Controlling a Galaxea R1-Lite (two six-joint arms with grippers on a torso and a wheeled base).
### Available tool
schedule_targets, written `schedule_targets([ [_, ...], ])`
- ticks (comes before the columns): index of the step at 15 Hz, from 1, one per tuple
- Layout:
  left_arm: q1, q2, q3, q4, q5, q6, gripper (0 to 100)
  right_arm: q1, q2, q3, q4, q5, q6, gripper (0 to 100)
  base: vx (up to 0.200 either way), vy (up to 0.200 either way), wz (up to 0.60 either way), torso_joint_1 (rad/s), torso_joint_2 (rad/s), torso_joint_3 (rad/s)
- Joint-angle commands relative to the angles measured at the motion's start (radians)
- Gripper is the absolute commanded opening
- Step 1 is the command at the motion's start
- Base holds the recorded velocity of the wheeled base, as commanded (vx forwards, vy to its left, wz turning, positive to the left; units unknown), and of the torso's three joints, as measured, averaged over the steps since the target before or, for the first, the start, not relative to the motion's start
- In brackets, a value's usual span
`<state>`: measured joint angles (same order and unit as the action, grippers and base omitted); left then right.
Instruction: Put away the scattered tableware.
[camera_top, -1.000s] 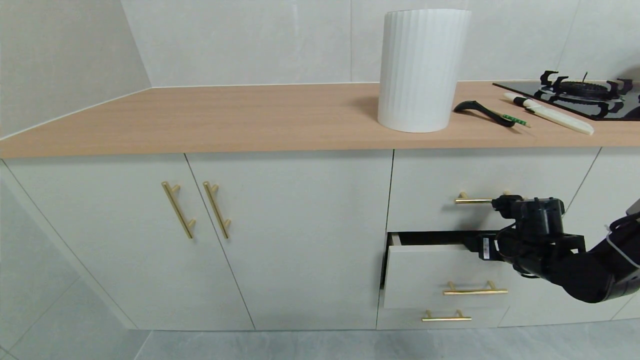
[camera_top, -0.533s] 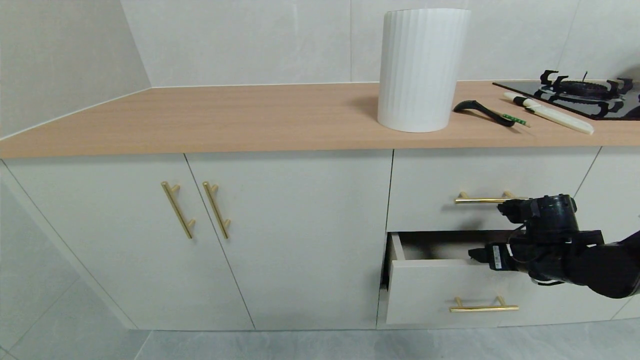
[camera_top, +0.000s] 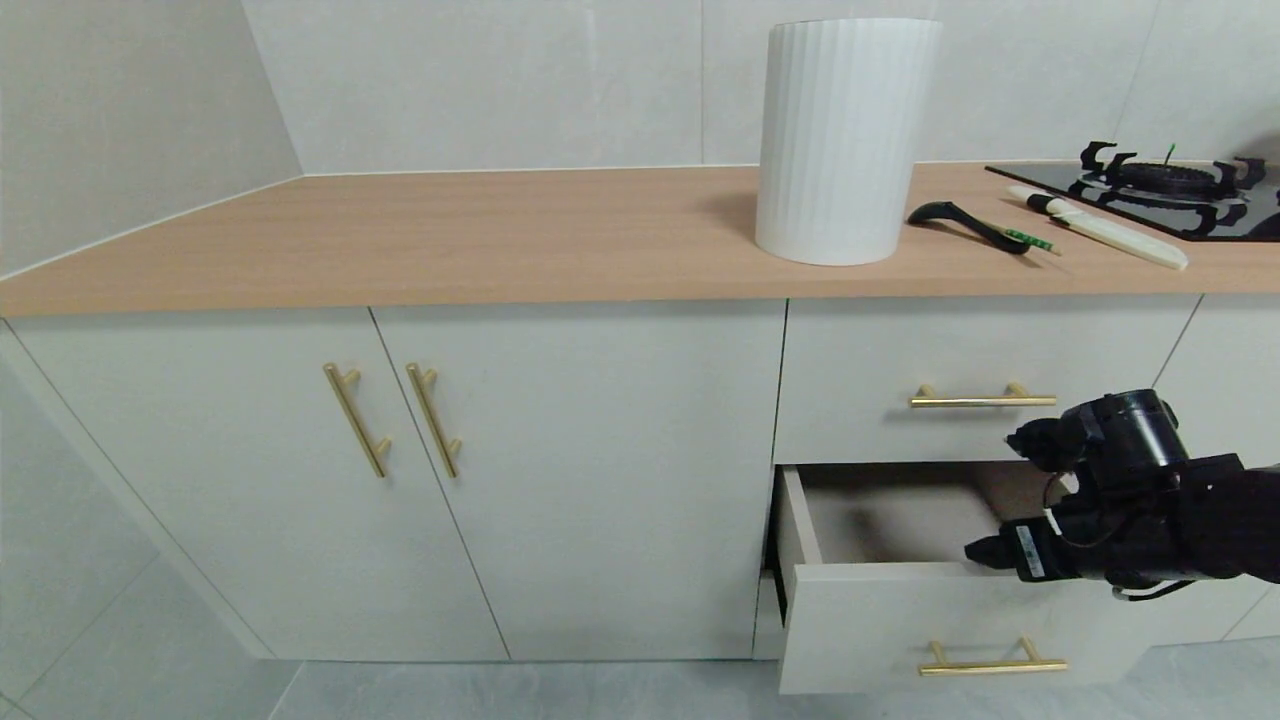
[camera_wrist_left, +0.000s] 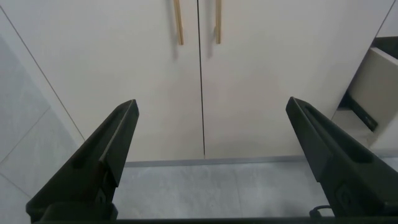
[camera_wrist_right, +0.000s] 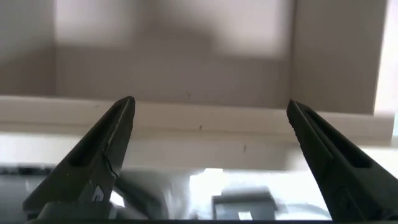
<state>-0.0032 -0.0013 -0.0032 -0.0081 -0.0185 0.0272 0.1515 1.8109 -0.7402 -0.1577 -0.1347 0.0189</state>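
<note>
The left gripper (camera_wrist_left: 211, 107) hangs with its fingers wide apart before the cupboard doors (camera_top: 400, 480). The drawer (camera_top: 880, 615) stands farther out than half a second ago. The right gripper (camera_top: 985, 552) has come with it, fingers spread over its front's top edge. On the counter (camera_top: 450, 240), at the drawer's 12 o'clock, stands a white canister (camera_top: 840, 140). At its 3 o'clock lie the ladle (camera_top: 965, 224) and knife (camera_top: 1098, 228), then the hob (camera_top: 1150, 190).

On the counter (camera_top: 450, 235), the container (camera_top: 845, 140) stands left of the ladle (camera_top: 970, 225), knife (camera_top: 1100, 230) and stove (camera_top: 1165, 180); beneath them, 1 drawer (camera_top: 880, 620) juts out.
</note>
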Motion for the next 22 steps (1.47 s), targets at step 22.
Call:
schedule_targets([
  [22,0.000,0.001,0.000,-0.001,0.000,0.000,100,0.151,-0.085,-0.031,0.708,-0.008,-0.123,100,0.000,0.000,0.00,0.000,0.00,0.000],
])
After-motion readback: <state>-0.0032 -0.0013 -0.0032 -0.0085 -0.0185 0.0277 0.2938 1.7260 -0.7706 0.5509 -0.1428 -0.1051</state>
